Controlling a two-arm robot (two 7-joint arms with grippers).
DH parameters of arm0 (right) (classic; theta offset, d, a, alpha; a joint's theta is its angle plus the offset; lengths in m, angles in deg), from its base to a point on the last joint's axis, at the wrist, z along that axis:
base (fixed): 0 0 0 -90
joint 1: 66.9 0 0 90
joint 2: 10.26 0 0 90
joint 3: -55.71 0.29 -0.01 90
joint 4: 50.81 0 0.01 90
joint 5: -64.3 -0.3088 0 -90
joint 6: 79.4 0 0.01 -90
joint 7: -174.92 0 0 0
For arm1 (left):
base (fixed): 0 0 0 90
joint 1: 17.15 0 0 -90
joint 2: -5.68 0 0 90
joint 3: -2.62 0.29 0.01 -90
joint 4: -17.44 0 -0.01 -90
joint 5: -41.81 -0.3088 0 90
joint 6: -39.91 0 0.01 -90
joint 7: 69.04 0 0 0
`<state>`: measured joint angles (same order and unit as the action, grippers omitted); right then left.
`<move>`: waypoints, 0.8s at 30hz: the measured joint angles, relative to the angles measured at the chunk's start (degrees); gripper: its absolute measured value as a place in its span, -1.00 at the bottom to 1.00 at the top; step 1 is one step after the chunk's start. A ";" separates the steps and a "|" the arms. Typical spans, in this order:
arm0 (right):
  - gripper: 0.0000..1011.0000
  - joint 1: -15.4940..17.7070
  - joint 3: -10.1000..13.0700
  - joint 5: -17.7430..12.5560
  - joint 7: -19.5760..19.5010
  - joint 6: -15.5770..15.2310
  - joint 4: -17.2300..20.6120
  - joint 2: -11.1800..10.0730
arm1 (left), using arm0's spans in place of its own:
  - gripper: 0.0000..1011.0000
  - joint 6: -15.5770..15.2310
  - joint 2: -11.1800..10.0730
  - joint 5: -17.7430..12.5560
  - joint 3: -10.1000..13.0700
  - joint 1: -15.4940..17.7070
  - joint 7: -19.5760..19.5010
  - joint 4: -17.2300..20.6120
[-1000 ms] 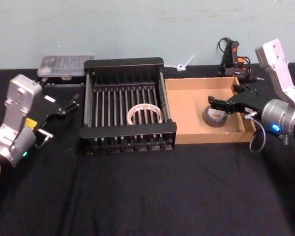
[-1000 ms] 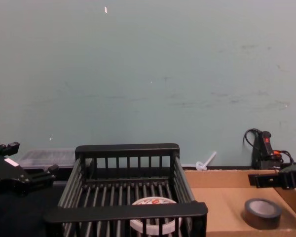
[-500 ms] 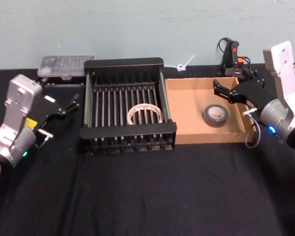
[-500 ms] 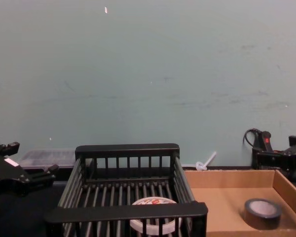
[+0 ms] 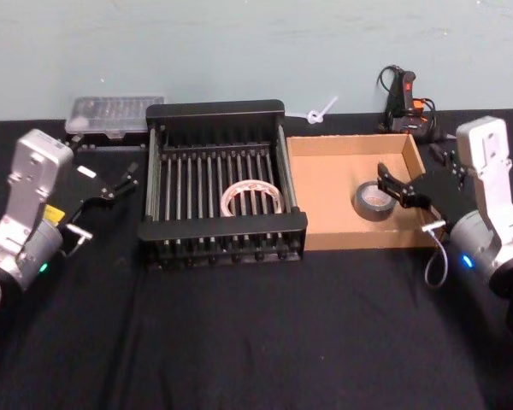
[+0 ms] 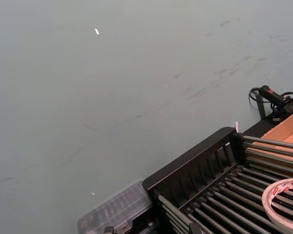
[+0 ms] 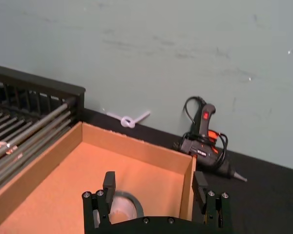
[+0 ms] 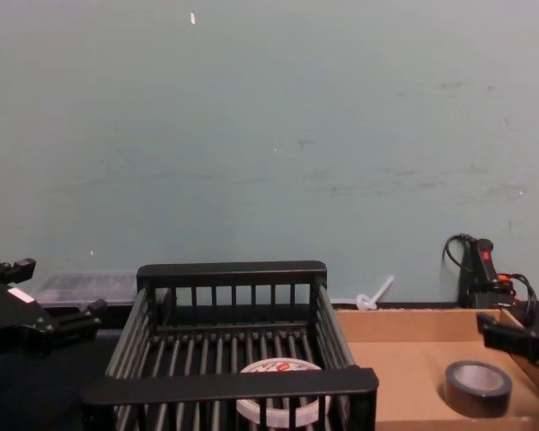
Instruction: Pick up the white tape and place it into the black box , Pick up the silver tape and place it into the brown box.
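The white tape (image 5: pixel 252 196) lies flat on the slatted floor of the black box (image 5: pixel 154 171), also seen in the chest view (image 8: pixel 283 395) and the left wrist view (image 6: pixel 285 200). The silver tape (image 5: pixel 374 202) lies in the brown box (image 5: pixel 325 184), towards its right wall. My right gripper (image 5: pixel 421 175) hovers open by that box's right wall, just right of the silver tape and holding nothing. In the right wrist view its fingers (image 7: pixel 109 184) stand apart above the silver tape (image 7: pixel 124 202). My left gripper (image 5: pixel 103 175) rests open left of the black box.
A clear plastic case (image 5: pixel 115 113) lies left of the black box at the back left. A black and orange glue gun (image 5: pixel 403 98) with its cable sits behind the brown box, and a white zip tie (image 5: pixel 318 113) lies to the left of the glue gun. The table is covered in black cloth.
My right gripper has drawn back from over the silver tape to the box's right wall, leaving the tape lying in the brown box. The left arm has not moved.
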<state>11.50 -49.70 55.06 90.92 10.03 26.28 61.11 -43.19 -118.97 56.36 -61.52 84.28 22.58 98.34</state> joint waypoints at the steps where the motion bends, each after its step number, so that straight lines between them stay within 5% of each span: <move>1: 0.98 0.31 0.18 0.30 -0.07 0.03 -0.13 0.14 | 0.98 0.00 0.00 0.00 0.00 0.00 0.00 0.00; 24: 0.98 0.62 0.80 0.46 0.26 -0.19 -0.33 0.49 | 0.98 0.00 0.00 0.00 0.00 0.00 0.00 0.00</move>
<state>12.12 -48.91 55.52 91.18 9.84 25.95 61.60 -43.19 -118.97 56.36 -61.52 84.28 22.58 98.35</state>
